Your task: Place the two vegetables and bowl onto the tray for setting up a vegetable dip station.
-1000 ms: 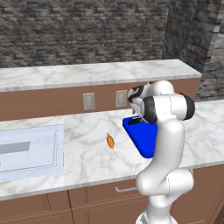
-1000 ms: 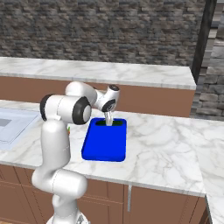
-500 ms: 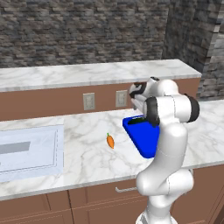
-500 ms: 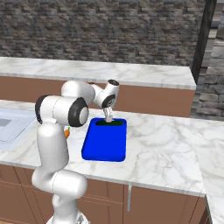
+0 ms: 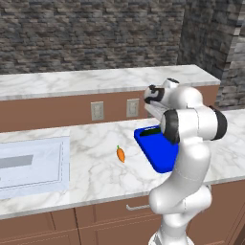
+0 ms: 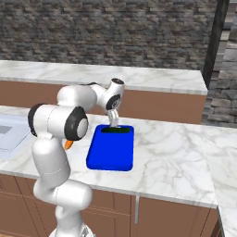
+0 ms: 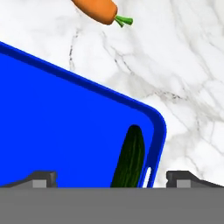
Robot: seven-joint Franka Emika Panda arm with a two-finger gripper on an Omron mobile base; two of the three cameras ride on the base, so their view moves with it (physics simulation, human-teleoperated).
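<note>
Blue tray (image 6: 110,150) on marble surface (image 6: 176,157), dark green vegetable (image 7: 130,161) lying inside its slotted end, gripper (image 6: 114,122) released just above it, carrot (image 5: 120,154) beside the tray.

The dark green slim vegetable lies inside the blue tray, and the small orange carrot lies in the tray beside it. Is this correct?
Not fully. The dark green slim vegetable is inside the blue rectangular tray, but the small orange carrot lies on the white marble counter, apart from the tray; the left base view shows this.

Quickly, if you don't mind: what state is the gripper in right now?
Gripper: open, holding nothing; the dark green vegetable lies on the blue tray between its spread fingertips.
</note>
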